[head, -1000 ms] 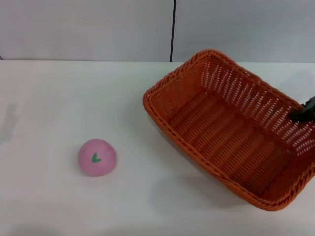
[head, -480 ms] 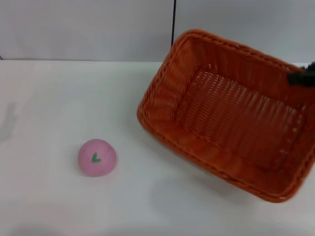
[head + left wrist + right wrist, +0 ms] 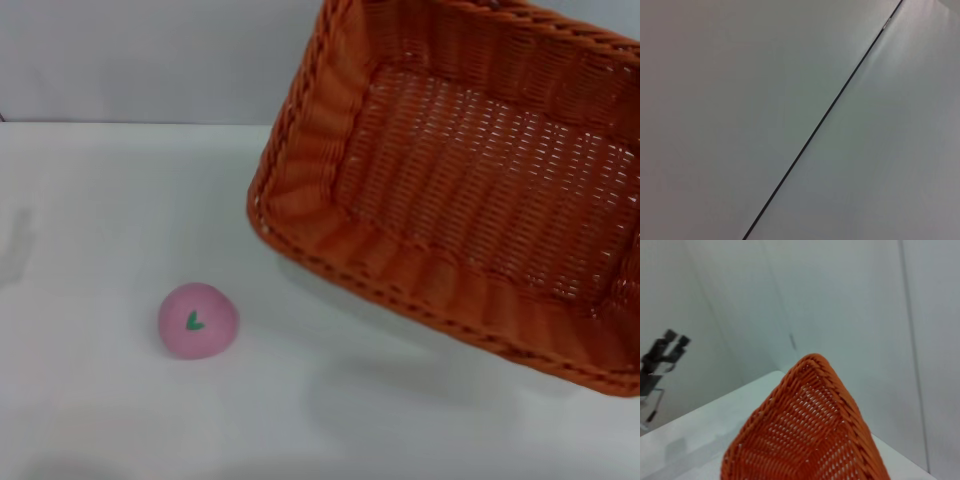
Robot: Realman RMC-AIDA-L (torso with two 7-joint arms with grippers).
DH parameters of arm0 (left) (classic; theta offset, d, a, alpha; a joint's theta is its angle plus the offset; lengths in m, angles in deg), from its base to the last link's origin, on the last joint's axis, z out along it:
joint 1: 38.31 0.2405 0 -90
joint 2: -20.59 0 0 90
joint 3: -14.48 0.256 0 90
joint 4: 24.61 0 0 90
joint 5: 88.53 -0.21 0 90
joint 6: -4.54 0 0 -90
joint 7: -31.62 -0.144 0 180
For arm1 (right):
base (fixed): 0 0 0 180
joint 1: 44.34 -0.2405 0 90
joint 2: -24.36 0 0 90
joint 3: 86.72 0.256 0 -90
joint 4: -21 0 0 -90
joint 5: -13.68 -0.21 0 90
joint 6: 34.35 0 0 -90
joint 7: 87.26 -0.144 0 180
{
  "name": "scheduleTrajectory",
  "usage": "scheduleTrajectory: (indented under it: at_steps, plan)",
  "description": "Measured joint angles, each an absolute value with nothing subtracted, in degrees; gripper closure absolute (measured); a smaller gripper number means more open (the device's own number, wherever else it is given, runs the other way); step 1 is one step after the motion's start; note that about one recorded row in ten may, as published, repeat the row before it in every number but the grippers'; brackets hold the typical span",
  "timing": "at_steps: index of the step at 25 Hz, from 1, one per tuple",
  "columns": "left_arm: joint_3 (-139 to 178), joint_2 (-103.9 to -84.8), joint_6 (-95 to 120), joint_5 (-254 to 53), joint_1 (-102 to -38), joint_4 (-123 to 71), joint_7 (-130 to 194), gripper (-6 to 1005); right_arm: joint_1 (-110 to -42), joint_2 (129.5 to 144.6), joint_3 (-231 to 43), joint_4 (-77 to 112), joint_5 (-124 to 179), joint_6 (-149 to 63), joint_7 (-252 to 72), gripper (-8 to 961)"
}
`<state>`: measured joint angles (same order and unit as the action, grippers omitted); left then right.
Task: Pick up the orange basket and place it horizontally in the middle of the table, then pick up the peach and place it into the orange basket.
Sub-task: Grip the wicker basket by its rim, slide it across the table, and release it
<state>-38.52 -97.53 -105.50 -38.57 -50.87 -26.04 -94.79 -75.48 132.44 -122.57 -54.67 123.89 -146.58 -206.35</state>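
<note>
Head view is giving you the big picture: the orange basket point(image 3: 470, 190) is hanging tilted in the air over the right side of the table point(image 3: 90, 210), its open mouth facing the camera so you're looking straight into the woven bottom. Its shadow is falling on the white top underneath, so it's clearly off the surface. The peach point(image 3: 198, 320) is sitting on the table toward the front left, well apart from the basket, with its little green leaf mark facing up at you.

Right wrist view is showing you something the head cam isn't: one corner of the orange basket point(image 3: 810, 435) poking up close to the lens, braided rim and slatted sides running away from it, with the table edge and the pale wall behind. Off in the distance you're also getting a dark gripper point(image 3: 662, 352), which looks like the left arm's, hanging near the wall away from the work. Left wrist view is only giving you pale wall panels point(image 3: 740, 100) with a thin dark seam point(image 3: 825, 115) between them.

Jaws: you're not seeing the right gripper's fingers in any view, so I cannot tell how it's gripping the basket. The far-off gripper is too small to call either.
</note>
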Motion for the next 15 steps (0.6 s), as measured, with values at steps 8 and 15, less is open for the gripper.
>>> scheduleTrajectory:
  at_steps: [8, 15]
  plan:
    - [-38.36, -97.53, -105.77, -38.75, -50.62, -25.84, -94.77, 187, -81.49, 129.77, -125.20, -43.86, 124.59, -153.01, -196.03, 788]
    - [-38.17, -97.77, -105.93, -38.88, -49.95, -25.31, -94.74, 187, -87.39, 130.80, -129.48, -30.39, 133.14, -150.67, -184.75, 787]
